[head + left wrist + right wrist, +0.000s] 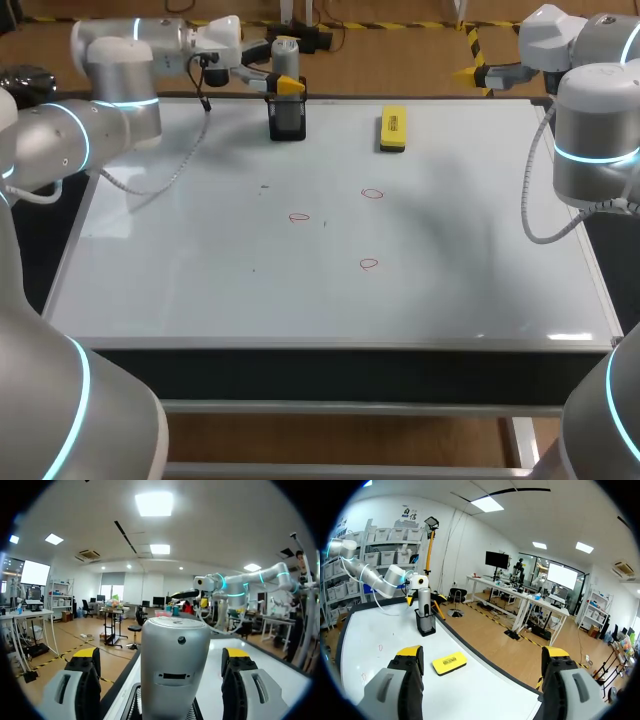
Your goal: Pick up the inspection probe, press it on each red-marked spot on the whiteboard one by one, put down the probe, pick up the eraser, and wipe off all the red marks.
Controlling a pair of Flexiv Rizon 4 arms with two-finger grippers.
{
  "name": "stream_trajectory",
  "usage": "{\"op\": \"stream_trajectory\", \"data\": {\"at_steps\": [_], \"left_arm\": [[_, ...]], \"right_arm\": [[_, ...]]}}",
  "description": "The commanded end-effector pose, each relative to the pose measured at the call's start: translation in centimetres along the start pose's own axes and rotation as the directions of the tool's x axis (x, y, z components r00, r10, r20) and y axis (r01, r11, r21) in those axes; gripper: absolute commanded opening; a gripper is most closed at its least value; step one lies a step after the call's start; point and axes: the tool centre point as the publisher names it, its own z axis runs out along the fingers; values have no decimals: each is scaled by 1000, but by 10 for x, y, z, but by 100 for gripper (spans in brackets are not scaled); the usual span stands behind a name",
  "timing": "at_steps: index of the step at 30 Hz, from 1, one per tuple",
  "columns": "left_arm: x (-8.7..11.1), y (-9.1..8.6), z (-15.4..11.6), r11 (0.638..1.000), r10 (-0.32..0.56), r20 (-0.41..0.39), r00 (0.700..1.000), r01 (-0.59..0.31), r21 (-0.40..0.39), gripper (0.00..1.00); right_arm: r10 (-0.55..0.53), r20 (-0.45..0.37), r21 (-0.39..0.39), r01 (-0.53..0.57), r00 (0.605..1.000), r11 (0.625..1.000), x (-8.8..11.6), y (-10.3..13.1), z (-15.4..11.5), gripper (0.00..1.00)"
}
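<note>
The left pincer stands spread wide around the inspection probe, with one yellow-tipped finger on either side of the silver cylinder and neither seen touching it. The probe sits upright in a black mesh holder at the far edge of the whiteboard, left of centre. The left arm comes in along that far edge from the left corner. To the right of the holder and apart from it, also near the far edge, the yellow eraser lies flat on the board. Three red marks, small hand-drawn rings, show on the middle of the board. One sits on the near side of the eraser, one lies further left, and one is closer to the front. All three are well apart from the probe and the eraser. The right pincer hangs spread and empty beyond the board's far right corner, its fingers pointing along the far edge toward the eraser and, farther off, the holder with the probe.
</note>
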Motion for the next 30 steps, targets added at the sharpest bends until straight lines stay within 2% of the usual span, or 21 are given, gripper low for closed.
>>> {"op": "stream_trajectory", "data": {"at_steps": [1,2,3,4,5,7,8,16,19,24,30], "left_arm": [[8,-3,0,1000,5,19,1000,-5,-4,78],[8,-3,0,1000,6,17,1000,-6,-4,75],[9,-3,0,1000,7,16,1000,-7,1,64],[9,-3,-1,1000,8,15,1000,-8,5,49],[9,-3,-1,1000,8,15,1000,-8,6,39],[9,-3,-1,1000,11,11,1000,-11,7,30],[9,-3,-2,1000,12,10,1000,-12,6,0],[11,-4,-2,1000,23,7,1000,-23,8,0],[12,-10,-2,999,36,8,999,-36,10,0],[13,-26,-3,998,54,24,998,-54,11,0],[20,-54,-5,998,63,21,998,-64,7,0]], "right_arm": [[0,-1,1,0,1000,1000,0,0,0,100],[0,-1,1,0,1000,1000,0,0,0,100],[0,-1,1,0,1000,1000,0,0,0,100],[0,-1,1,0,1000,1000,0,0,0,100],[0,-1,1,0,1000,1000,0,0,0,100],[0,-1,1,0,1000,1000,0,0,0,100],[0,-1,1,0,1000,1000,0,0,0,100],[0,-1,1,0,1000,1000,0,0,0,100],[0,-1,1,0,1000,1000,0,0,0,100],[0,-1,1,0,1000,1000,0,0,0,100],[0,-1,1,0,1000,1000,0,0,0,100]]}}
